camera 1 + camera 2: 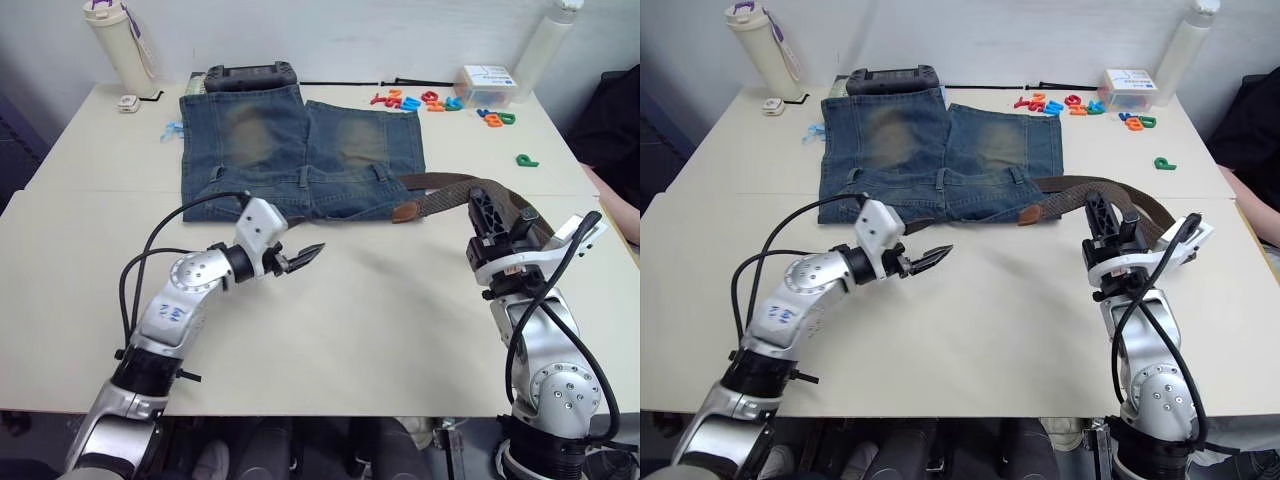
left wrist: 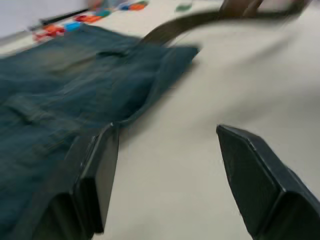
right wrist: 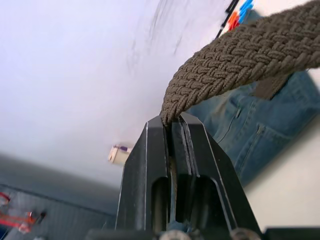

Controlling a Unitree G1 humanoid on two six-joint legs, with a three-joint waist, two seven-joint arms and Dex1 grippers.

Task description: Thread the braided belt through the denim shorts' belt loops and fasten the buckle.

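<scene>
The denim shorts [image 1: 300,140] lie flat at the back of the table, waistband toward me, with a belt loop [image 1: 305,181] standing near its middle. The braided belt [image 1: 450,184] runs from the waistband's right end out to the right, its tan leather end [image 1: 405,212] resting by the waistband. My right gripper [image 1: 484,200] is shut on the belt [image 3: 240,55], holding a stretch of it lifted off the table. My left gripper [image 1: 310,251] hovers open [image 2: 167,135] over bare table just in front of the waistband. The buckle is hidden.
A black device [image 1: 250,75] sits behind the shorts, with a white bottle [image 1: 115,40] at back left and another [image 1: 545,40] at back right. Coloured letters [image 1: 430,100], a white box [image 1: 485,85] and a green letter [image 1: 527,160] lie at the right. A person's arm [image 1: 1240,190] is at the right edge.
</scene>
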